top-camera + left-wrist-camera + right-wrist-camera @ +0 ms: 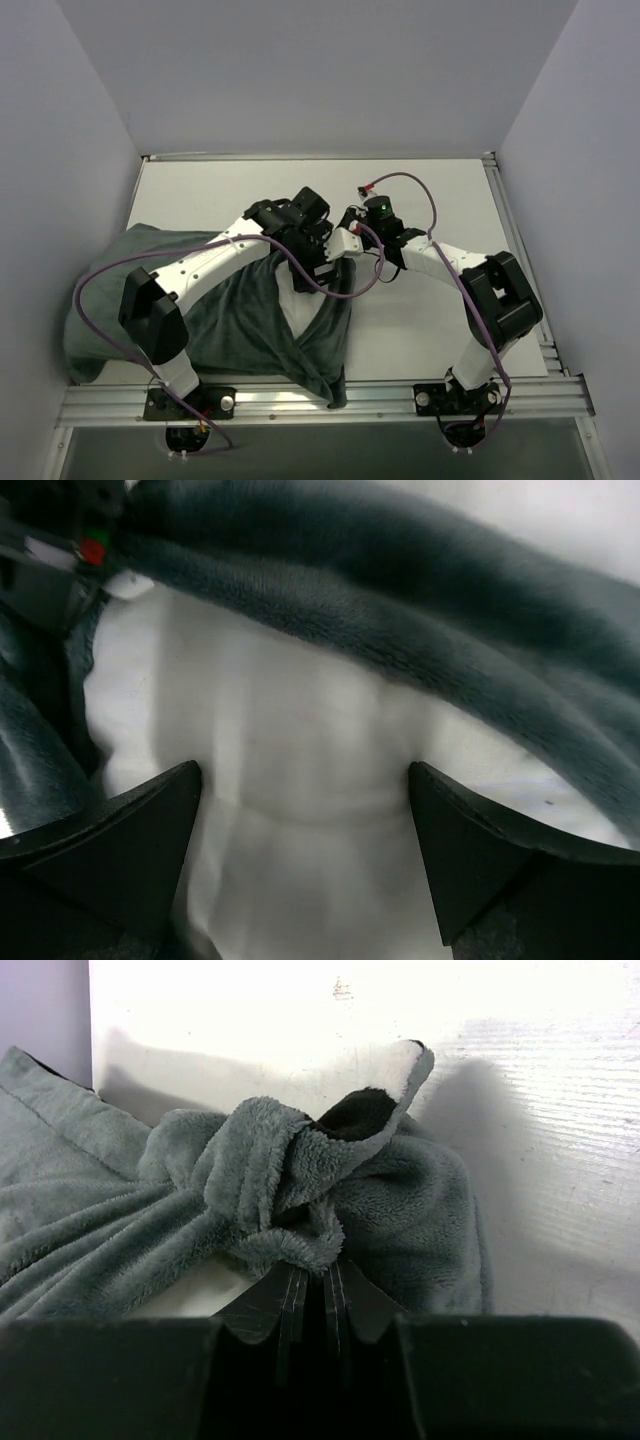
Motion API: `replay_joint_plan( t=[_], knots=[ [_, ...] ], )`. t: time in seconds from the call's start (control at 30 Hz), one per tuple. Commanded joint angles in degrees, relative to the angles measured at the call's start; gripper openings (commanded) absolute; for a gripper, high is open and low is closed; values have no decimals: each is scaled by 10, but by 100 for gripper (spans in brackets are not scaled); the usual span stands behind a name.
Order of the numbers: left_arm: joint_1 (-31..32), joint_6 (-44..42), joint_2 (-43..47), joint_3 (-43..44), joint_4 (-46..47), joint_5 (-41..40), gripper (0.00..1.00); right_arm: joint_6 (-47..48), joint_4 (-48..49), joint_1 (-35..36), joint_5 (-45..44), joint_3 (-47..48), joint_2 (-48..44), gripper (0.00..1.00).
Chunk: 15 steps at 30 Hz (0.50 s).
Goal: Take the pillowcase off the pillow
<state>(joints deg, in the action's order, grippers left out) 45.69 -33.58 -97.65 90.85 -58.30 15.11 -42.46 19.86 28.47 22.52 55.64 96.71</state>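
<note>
One pillowcase (pixel 240 330) and one pillow (pixel 296 305) lay on the near left part of the desk (pixel 440 200). The pillow sat inside the case, with a single white patch exposed at the opening. From above, the plain grey face of the case and the white patch showed. The right wrist view showed one small black-and-white flap at a turned-up edge. Two arms were present, each with two fingers. The left fingers (pixel 130 840) stood apart, one on each side of the exposed white pillow, gripping nothing; whether they touched it could not be told. The right fingers (pixel 290 1305) were pressed together, clamped on one bunched fold of the pillowcase.
</note>
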Motion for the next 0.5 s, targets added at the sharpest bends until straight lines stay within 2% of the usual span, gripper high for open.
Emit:
replay_joint_plan(
  t=[0.0,0.07,0.23,0.27,0.3,0.33,0.4,0.47],
  knots=[
    [2,-22,0,-10,20,-89,94,-1,-11,-6,-10,7,-22,0],
    [5,-15,-19,-13,29,-133,94,-1,-13,-2,-9,14,-21,0],
    [12,-17,-72,26,-1,-133,99,-2,-19,11,-20,32,-30,0],
    [16,-22,-70,22,1,-138,85,-2,-24,11,-23,34,-33,0],
    [20,-21,-69,16,6,-144,56,4,-29,7,-26,36,-39,0],
    [23,-18,-69,17,5,-146,43,7,-35,5,-28,39,-42,0],
    [26,-1,-69,21,-5,-164,2,11,-48,-6,-33,44,-55,0],
    [25,14,-56,7,1,-165,2,19,-61,-15,-39,44,-68,0]
  ],
)
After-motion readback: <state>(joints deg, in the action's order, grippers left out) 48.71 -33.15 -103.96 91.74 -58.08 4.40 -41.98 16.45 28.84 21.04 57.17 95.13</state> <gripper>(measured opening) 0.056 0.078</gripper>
